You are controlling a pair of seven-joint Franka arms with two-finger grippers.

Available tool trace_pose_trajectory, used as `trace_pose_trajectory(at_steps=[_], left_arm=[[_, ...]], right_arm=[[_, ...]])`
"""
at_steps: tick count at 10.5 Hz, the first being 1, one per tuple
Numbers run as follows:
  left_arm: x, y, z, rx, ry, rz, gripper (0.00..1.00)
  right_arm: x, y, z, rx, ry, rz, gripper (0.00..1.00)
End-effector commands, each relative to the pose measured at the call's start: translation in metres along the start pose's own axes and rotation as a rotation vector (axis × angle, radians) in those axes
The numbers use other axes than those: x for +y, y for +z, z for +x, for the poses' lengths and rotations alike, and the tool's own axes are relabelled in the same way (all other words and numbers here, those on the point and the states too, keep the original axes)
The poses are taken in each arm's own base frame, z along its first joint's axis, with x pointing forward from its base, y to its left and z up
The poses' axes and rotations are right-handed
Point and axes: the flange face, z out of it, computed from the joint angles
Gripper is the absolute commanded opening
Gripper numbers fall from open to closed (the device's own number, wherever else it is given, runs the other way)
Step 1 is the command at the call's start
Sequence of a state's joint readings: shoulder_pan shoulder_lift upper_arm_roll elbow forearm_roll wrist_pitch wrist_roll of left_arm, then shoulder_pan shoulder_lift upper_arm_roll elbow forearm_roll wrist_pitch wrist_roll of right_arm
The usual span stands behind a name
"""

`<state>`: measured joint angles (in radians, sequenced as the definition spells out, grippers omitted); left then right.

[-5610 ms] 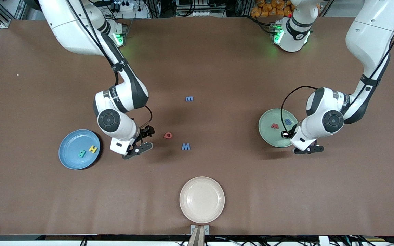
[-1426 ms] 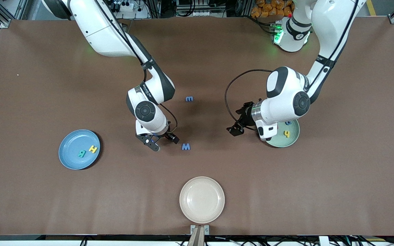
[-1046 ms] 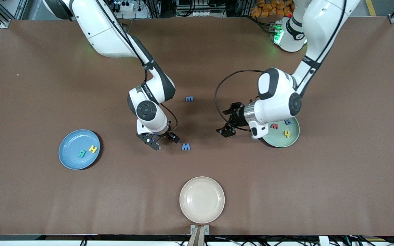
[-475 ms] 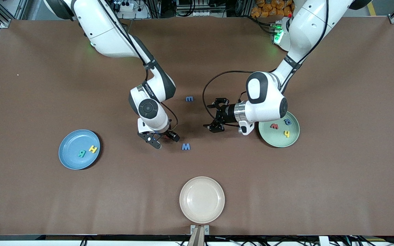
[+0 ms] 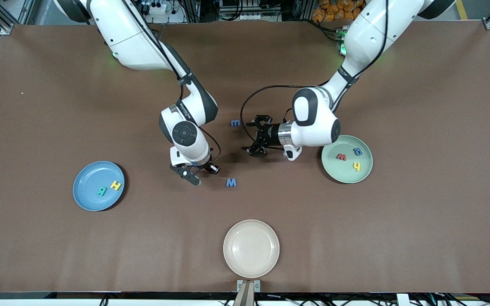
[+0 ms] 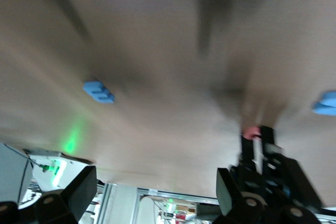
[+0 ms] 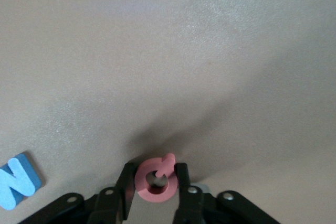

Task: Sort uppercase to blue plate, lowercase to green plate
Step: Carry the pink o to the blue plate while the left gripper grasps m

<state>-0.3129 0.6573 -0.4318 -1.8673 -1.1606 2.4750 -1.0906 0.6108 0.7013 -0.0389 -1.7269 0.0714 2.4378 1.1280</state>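
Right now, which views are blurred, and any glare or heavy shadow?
Front view: sharp, even light, soft arm shadows on the table, green base-light glow. Left wrist view: smeared by motion blur, the small blue m streaked. Right wrist view: sharp, the right gripper closing on the red Q, dark shadow beside it.

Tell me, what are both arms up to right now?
Right gripper closing on red Q. Left gripper open, over the table beside small m. Big M waiting on the table. Nothing in the way.
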Motion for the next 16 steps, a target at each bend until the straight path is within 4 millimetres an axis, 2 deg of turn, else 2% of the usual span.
trace_pose_trajectory(at_steps=[1, 4, 5, 8, 9, 11, 13, 16], left_arm=[[-0.012, 0.027, -0.006, -0.018, 0.057, 0.009, 1.0], [-0.027, 0.05, -0.006, -0.013, 0.122, 0.014, 1.0], [-0.029, 0.055, -0.001, -0.016, 0.131, 0.019, 1.0], [-0.05, 0.076, 0.008, -0.01, 0.204, 0.064, 1.0], [-0.062, 0.085, 0.011, -0.002, 0.226, 0.089, 1.0], [-0.082, 0.095, 0.022, 0.013, 0.262, 0.129, 1.0], [-0.09, 0.099, 0.028, 0.021, 0.264, 0.145, 1.0], [-0.09, 0.099, 0.027, 0.021, 0.266, 0.146, 1.0]], right_arm=[[0.003, 0.003, -0.004, 0.018, 0.003, -0.003, 0.0], [0.004, -0.006, 0.005, 0.021, -0.015, -0.001, 0.0], [0.004, -0.011, 0.009, 0.027, -0.037, 0.001, 0.0], [0.017, -0.033, 0.037, 0.016, -0.087, -0.015, 0.0], [0.023, -0.041, 0.047, 0.01, -0.113, -0.023, 0.0], [0.039, -0.061, 0.072, -0.005, -0.177, -0.039, 0.0], [0.064, -0.077, 0.104, -0.035, -0.248, -0.064, 0.0], [0.102, -0.094, 0.143, -0.078, -0.359, -0.09, 0.0]])
